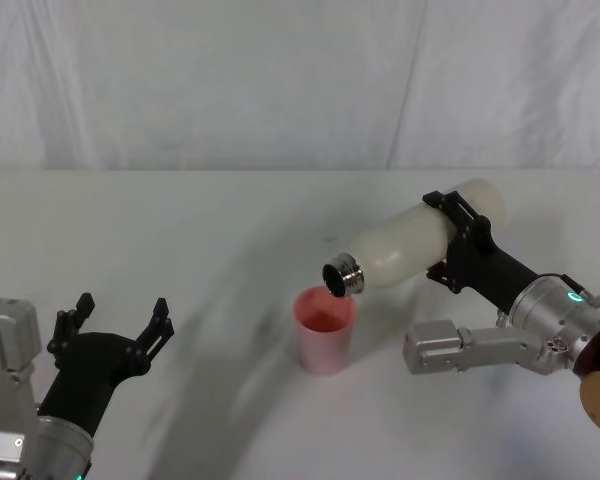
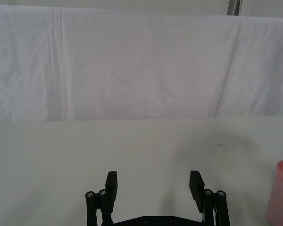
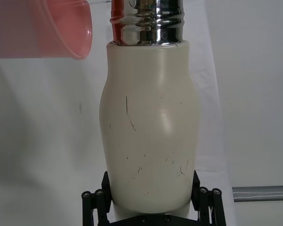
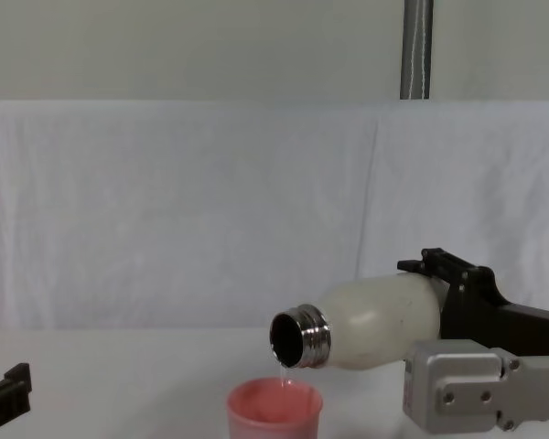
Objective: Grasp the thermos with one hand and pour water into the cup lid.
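The left tool (image 1: 120,322) sits nearest, low at the bench's (image 1: 180,230) left, its fingers (image 2: 111,184) spread with nothing between them; the chest view catches just one black tip of it at the lower left edge. Farther in, near the middle of the bench, stands the cup lid (image 1: 325,328), upright; whether any water lies in it is hard to make out. Above it the thermos (image 1: 420,243) is tipped almost level, its steel neck just over the cup lid's rim. The chest view shows a thin trickle falling from the neck into the cup lid, which the head view does not reveal. The right tool (image 1: 458,244) pinches the thermos's lower body, and in the right wrist view the base is cut off behind its fingers (image 3: 200,197).
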